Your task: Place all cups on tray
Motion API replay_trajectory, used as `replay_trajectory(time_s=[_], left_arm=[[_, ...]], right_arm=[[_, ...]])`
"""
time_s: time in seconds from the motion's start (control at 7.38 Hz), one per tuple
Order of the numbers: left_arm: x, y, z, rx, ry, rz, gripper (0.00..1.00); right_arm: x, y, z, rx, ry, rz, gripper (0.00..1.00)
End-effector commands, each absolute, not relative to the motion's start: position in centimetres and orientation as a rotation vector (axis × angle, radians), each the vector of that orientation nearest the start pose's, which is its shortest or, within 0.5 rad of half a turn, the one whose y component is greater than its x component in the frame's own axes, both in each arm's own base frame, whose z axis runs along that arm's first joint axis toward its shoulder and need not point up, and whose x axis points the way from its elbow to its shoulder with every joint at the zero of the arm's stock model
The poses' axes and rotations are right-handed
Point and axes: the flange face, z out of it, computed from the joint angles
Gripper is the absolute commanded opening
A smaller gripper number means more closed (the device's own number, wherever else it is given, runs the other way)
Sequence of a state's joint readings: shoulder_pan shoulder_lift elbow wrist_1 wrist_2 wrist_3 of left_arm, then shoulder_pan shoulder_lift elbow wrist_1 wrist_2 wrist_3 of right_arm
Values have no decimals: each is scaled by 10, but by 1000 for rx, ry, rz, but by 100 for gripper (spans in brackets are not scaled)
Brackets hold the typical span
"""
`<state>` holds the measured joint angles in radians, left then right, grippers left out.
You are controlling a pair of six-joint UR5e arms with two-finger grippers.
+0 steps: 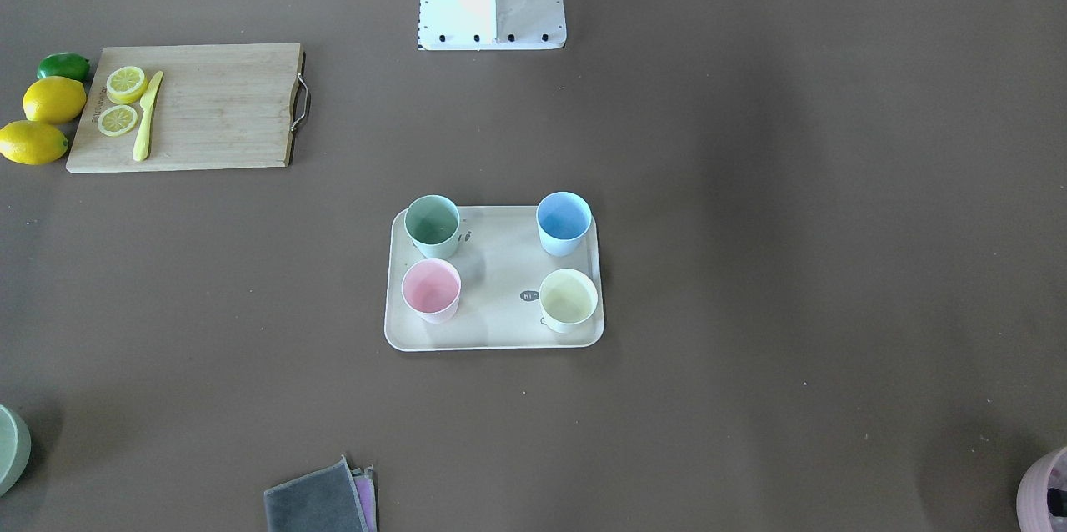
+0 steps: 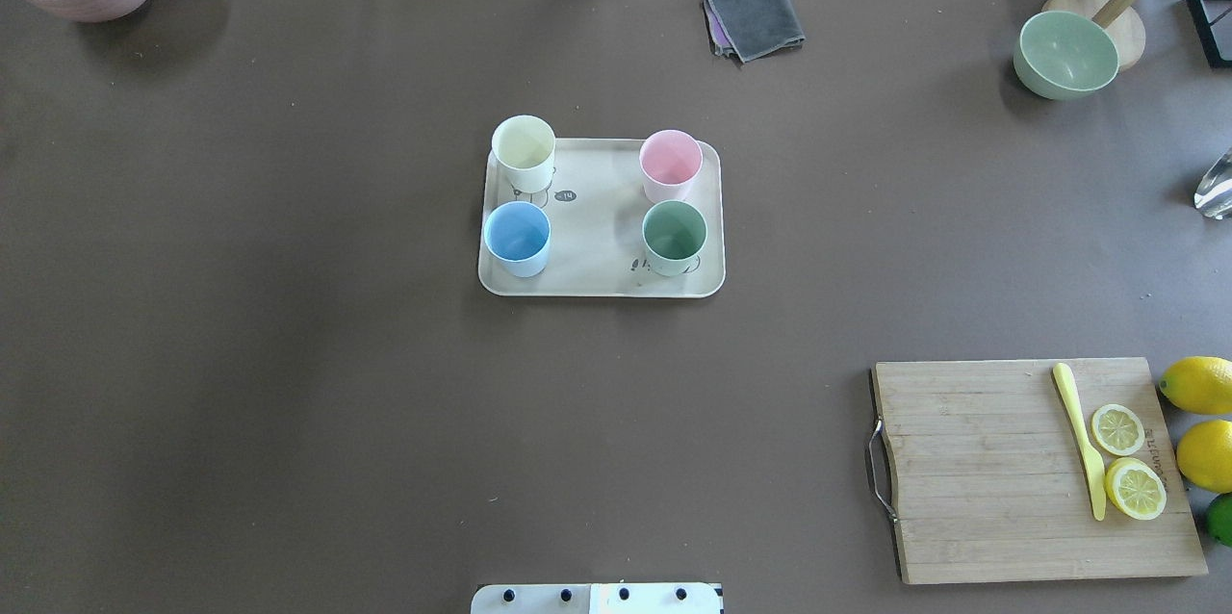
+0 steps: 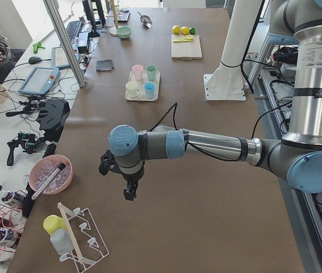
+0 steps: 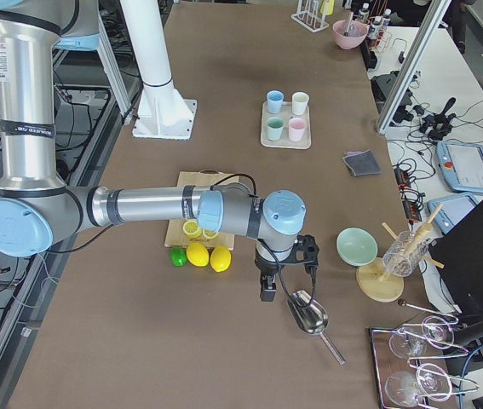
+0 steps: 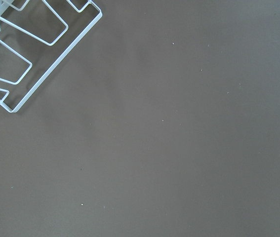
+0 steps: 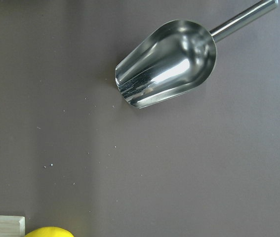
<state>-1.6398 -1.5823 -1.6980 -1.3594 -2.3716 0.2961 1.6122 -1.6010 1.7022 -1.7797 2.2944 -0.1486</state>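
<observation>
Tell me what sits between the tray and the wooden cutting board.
Nothing: in the overhead view, only bare brown table runs from the tray to the cutting board.

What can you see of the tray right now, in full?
The tray is a flat beige rectangle with rounded corners and a low raised rim, matte and plastic-looking. It lies flat on the brown table, about mid-table. Small dark printed marks show on its floor. Four upright cups stand on it, one by each corner: cream-yellow cup and pink cup on the far side from the robot, light blue cup and mint green cup on the near side. Nothing else touches it.
</observation>
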Motion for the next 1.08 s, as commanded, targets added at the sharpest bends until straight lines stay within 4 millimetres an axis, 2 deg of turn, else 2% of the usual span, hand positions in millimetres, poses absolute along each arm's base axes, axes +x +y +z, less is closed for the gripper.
replay_trajectory(time_s=[0.0,0.41,0.68,0.95], left_arm=[[-94,-480,610,78,801,187,99],[-94,-480,610,79,802,188,99],[-94,-480,609,84,801,190,99],[-94,-480,609,84,801,190,99]], right_arm=[[86,-465,632,-33,-733,-63,100],[85,-467,629,-9,-746,-77,100],[82,-455,640,48,-749,-102,100],[80,-452,641,47,-763,-102,100]])
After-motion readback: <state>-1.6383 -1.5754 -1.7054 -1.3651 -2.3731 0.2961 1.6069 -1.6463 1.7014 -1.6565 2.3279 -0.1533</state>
